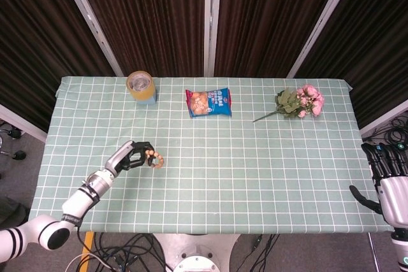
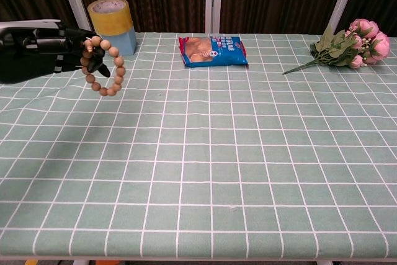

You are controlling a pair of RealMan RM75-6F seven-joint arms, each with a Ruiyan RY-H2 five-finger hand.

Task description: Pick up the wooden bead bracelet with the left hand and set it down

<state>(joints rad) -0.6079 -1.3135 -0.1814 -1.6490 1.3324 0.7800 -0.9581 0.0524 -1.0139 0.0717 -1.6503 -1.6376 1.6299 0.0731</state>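
While the left hand [image 2: 46, 51] pinches the wooden bead bracelet [image 2: 105, 66] at its fingertips, the loop hangs above the left part of the green checked tablecloth [image 1: 255, 170], clear of the surface in the chest view. Behind it a tape roll [image 1: 141, 86], then a blue snack bag [image 1: 208, 102], then pink flowers [image 1: 299, 102]. Right hand [image 1: 386, 179] off the table's right edge, empty, fingers spread
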